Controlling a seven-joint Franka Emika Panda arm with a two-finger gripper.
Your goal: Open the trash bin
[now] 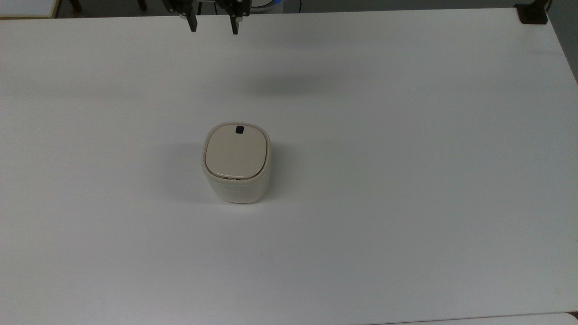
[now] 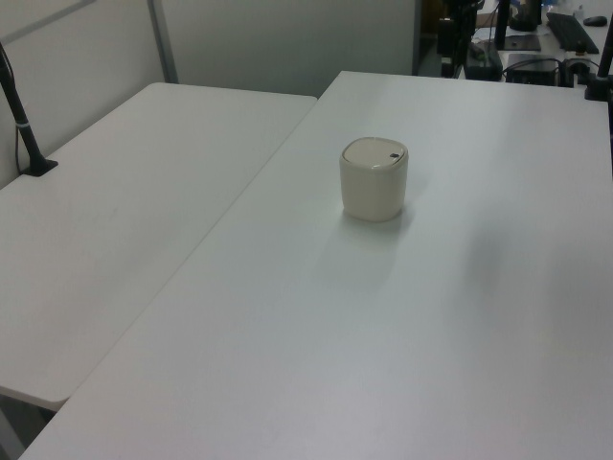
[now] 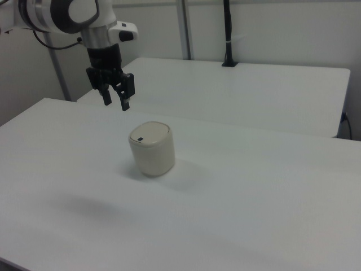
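The trash bin (image 1: 236, 162) is a cream-white rounded-square tub standing near the middle of the white table (image 1: 406, 180). Its beige lid lies flat and shut, with a small dark square mark (image 1: 240, 130) near the edge facing the arm. The trash bin (image 2: 374, 179) also stands in the left view, and the trash bin (image 3: 151, 148) in the right view. My gripper (image 1: 213, 30) hangs open and empty over the table's far edge in the top view. In the right view my gripper (image 3: 116, 105) points down, up and to the left of the bin, well apart from it.
A second white table (image 2: 124, 192) adjoins this one, with a black clamped post (image 2: 24, 125) at its edge. Another black clamp (image 1: 533, 13) sits at the top view's upper right corner. Desks with equipment (image 2: 536, 38) lie beyond the table's far end.
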